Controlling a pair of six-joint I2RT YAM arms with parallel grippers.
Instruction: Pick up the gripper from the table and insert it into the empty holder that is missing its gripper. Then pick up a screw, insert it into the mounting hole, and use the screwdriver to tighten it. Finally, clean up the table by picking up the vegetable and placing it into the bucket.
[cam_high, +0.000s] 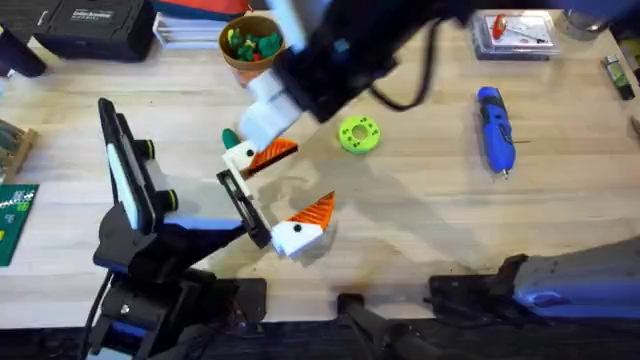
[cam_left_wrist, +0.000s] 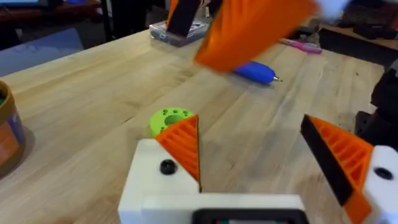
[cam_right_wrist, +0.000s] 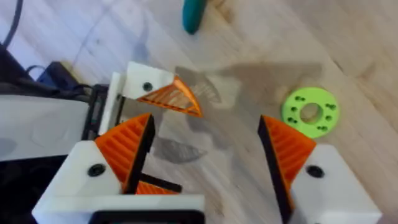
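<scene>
My left gripper (cam_high: 288, 190) is held open above the table (cam_high: 420, 230), both white fingers carrying orange ribbed fins. The gripper (cam_right_wrist: 171, 98), an orange fin, sits in the far finger's white holder (cam_right_wrist: 143, 84), which shows a dark mounting hole on its face. My right gripper (cam_right_wrist: 205, 155) hovers open just above that holder, with nothing between its pads. The dark green vegetable (cam_high: 230, 138) lies on the wood beside the holder. The blue screwdriver (cam_high: 495, 130) rests far to the right. The orange-brown bucket (cam_high: 250, 45) stands at the back.
A bright green disc (cam_high: 358, 133) lies right of the holder. A clear box (cam_high: 512, 32) sits at the back right and a black case (cam_high: 90, 25) at the back left. The right arm (cam_high: 380, 45) crosses the table's back half.
</scene>
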